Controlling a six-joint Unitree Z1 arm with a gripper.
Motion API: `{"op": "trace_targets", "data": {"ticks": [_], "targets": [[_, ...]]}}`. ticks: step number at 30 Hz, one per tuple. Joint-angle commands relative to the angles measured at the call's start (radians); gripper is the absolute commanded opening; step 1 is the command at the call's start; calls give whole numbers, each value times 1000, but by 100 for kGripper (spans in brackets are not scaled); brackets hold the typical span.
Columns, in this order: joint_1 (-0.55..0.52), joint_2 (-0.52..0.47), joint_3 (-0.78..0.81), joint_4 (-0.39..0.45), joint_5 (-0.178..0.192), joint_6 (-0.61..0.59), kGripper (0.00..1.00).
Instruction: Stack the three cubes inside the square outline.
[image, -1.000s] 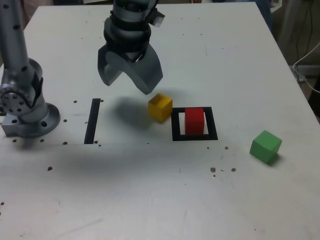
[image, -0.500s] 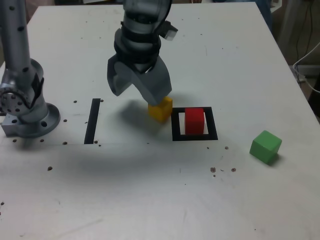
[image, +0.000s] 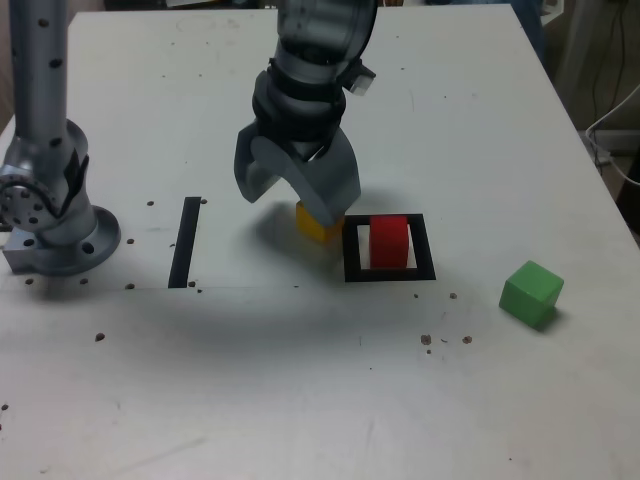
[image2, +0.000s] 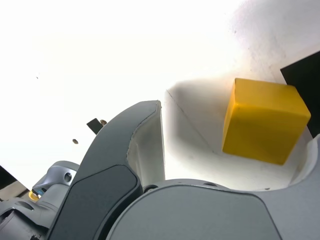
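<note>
Gaping wide, the gripper (image: 298, 196) jaws straddle the yellow cube (image2: 263, 121) without clamping it.

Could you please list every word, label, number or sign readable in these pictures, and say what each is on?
None: no readable text shows in either view.
The cubes, yellow, red and green, are plain.
The table carries only black tape marks and specks.

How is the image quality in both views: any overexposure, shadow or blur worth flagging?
Wrist view: table blown out to near white; yellow cube sharp and well lit between the open claw jaws. Exterior view: even lighting, soft shadow under the claw, slight softness overall, cubes easy to tell apart.
</note>
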Motion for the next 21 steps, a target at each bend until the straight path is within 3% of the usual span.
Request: {"op": "trace_targets", "data": {"ticks": [1,11,21], "targets": [[-1,14,-5,-5,3,-6,92],[-1,33,-1,-15,18,-22,79],[3,36,6,-23,17,-27,45]]}}
